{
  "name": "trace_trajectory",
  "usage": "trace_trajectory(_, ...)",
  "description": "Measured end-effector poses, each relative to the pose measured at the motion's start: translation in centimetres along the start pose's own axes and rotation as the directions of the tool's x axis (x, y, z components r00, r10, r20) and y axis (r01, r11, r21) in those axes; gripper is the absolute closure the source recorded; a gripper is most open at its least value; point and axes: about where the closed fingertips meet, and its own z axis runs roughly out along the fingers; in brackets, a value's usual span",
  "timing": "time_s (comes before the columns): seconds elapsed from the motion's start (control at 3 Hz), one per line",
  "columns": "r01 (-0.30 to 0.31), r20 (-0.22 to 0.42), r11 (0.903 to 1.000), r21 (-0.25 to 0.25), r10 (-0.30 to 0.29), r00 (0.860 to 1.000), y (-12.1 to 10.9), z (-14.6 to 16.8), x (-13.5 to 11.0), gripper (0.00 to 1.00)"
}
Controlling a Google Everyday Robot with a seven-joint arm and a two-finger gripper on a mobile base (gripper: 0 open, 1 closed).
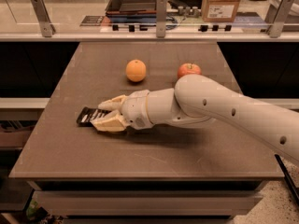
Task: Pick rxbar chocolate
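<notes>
- While the pincer (98,115) sits low over the left half of the tabletop (154,164), the step in hand reads as the grasp itself: approach done, lift not yet begun.
- The rxbar chocolate (85,116) lies flat on the tabletop at about 9 o'clock from its centre, with its black wrapper and white lettering facing up. Its free end points toward 9 o'clock and its near end is tucked in between the fingers.
- Pincer state: closed, with one finger (112,103) on the 12 o'clock side of the bar and the other on the 6 o'clock side. Both pads touch the wrapper.
- Arm (224,106) pose: it enters from 4 o'clock, elbow high, forearm nearly level, wrist aimed at 9 o'clock (a side-on reach, not a top-down one).
- Next move, as I judge it: raise the bar straight up. A thin flat wrapper could slide out or tilt if caught only at its end.
- The orange (136,71) at 12 o'clock and the apple (188,70) at 1 o'clock stand well apart from the bar, with the apple just behind the elbow.
</notes>
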Motion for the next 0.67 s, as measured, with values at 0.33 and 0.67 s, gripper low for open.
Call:
trace_trajectory(0.33, 0.0, 0.0, 1.0, 0.0, 0.0, 1.0, 0.0, 0.0, 0.0, 1.0)
trace_trajectory(0.67, 0.017, 0.001, 0.9998, -0.002, -0.017, 1.0, -0.15, -0.14, -0.68, 1.0)
